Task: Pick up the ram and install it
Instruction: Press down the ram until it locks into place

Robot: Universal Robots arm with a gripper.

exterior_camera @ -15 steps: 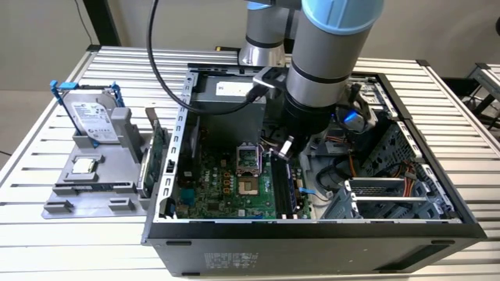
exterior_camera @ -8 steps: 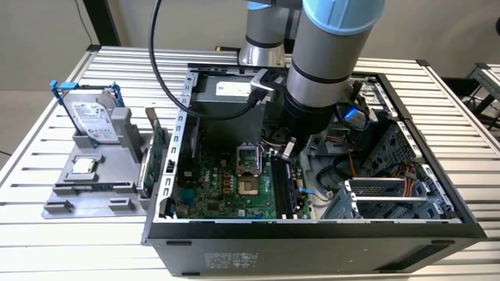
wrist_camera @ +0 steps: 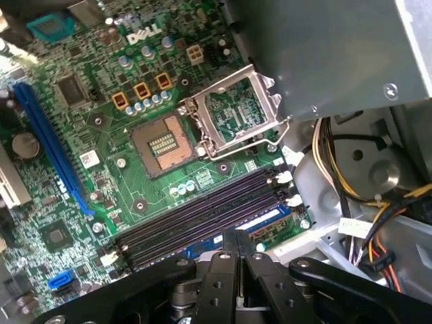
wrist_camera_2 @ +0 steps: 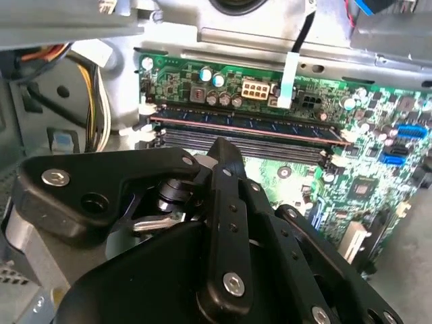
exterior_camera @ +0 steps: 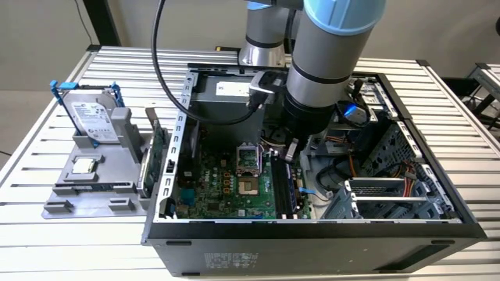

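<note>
The ram (wrist_camera_2: 243, 125) is a long dark stick with small chips. It stands in a motherboard slot in the open computer case (exterior_camera: 312, 231), in line with the empty black slots (wrist_camera: 202, 212) beside it. A blue-green stretch of the ram (wrist_camera: 268, 219) lies just past my fingertips. My gripper (wrist_camera: 236, 237) hangs over the slots with its two black fingers pressed together and nothing between them. In the second wrist view the gripper (wrist_camera_2: 219, 145) points at the slots close beside the stick. In the exterior view the gripper (exterior_camera: 291, 153) reaches down inside the case over the slot bank (exterior_camera: 284, 187).
The CPU socket (exterior_camera: 250, 170) lies open beside the slots. A metal power supply box (exterior_camera: 234, 93), cable bundles (wrist_camera: 351, 202) and a drive cage (exterior_camera: 390, 175) crowd the case. Outside it, a grey holder (exterior_camera: 86, 193) carries a hard drive (exterior_camera: 93, 120) and a green card (exterior_camera: 156, 152).
</note>
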